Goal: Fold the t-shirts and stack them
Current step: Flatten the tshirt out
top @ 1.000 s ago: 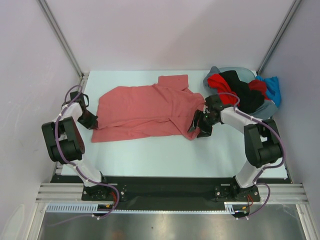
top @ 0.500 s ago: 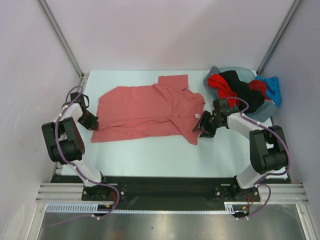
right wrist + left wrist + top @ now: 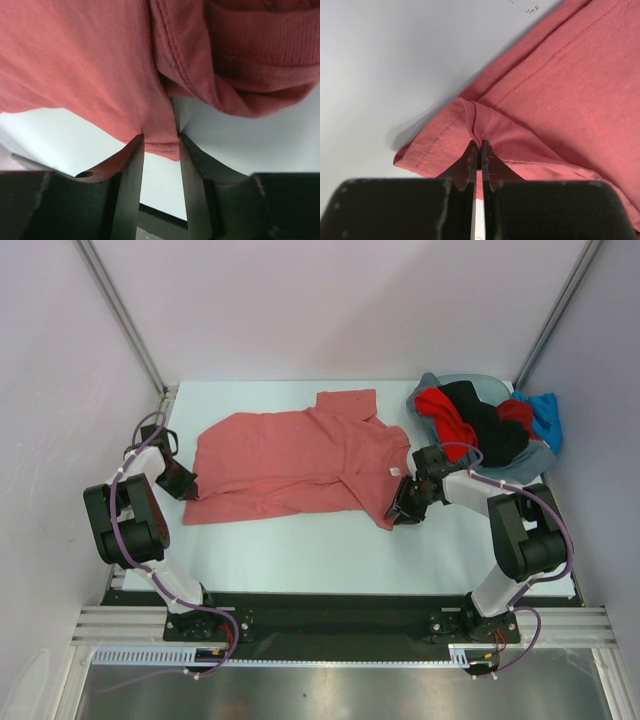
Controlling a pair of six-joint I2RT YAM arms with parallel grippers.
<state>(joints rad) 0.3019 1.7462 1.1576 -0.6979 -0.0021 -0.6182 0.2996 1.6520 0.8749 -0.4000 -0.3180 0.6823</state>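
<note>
Salmon-red t-shirt (image 3: 300, 460) is lying spread out across the middle of the bench (image 3: 300, 550), mostly flat. Its bottom hem points at the left edge and its collar end points right. One sleeve sticks out toward the far edge.

Left gripper (image 3: 188, 485) is down at the hem corner near the left edge. In the wrist view its fingers (image 3: 469, 162) are squeezed nearly together, with only a sliver between them, and a little ridge of the hem is pinched up right at the tips. So it's got hold of the cloth there.

Right gripper (image 3: 402, 508) sits at the shirt's right end, toward the near side of the collar. The jaws are only a bit apart, and a flap of the shirt's stitched edge fills the gap between them, but it isn't clamped on the fabric yet. The ribbed collar is bunched up just past the tips.

Over in the far right corner there's a grey-blue basin (image 3: 540, 455) with more shirts heaped in it. I can make out a bright red one (image 3: 440, 408), a black one (image 3: 485, 425) and a blue one (image 3: 545, 415) hanging over the rim toward the right edge. That pile is just beside the right arm but not touching the salmon shirt.
</note>
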